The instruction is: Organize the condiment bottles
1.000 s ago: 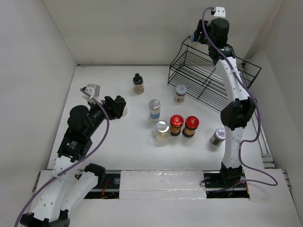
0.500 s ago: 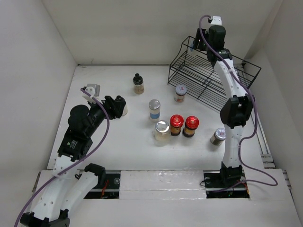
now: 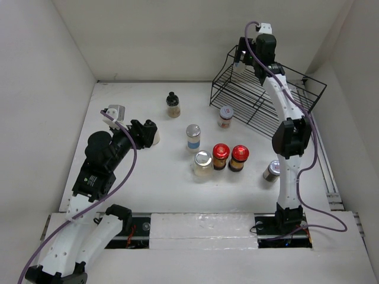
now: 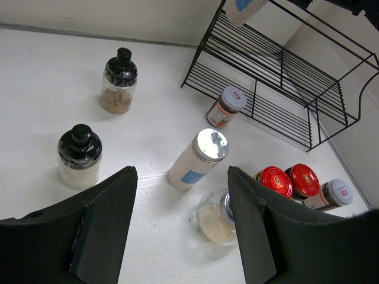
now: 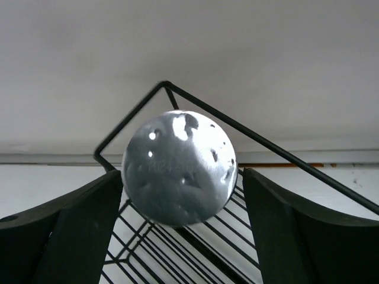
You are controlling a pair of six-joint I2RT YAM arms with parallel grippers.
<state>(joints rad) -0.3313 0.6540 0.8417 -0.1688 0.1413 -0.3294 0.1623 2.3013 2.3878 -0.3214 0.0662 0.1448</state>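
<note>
My right gripper (image 3: 240, 56) is opening around a silver-capped jar (image 5: 179, 167) with a blue label (image 4: 244, 8), at the far left corner of the black wire rack's (image 3: 266, 94) upper tier. My left gripper (image 3: 148, 131) is open and empty (image 4: 180, 236) above the table. On the table stand two black-capped jars (image 4: 80, 155) (image 3: 173, 105), a tall silver-capped jar (image 3: 193, 137), a round silver-capped jar (image 3: 202, 163), two red-capped dark jars (image 3: 220, 155) (image 3: 238, 157), a white-capped jar (image 3: 225, 116) and a brown jar (image 3: 273, 170).
The rack stands at the back right against the wall, its wires (image 5: 177, 248) right below the jar in the right gripper. White walls close in the table on the left, back and right. The right arm stretches over the rack.
My right arm has lowered the silver-capped jar at the rack's far left corner. The left arm and the jars on the table have not moved.
</note>
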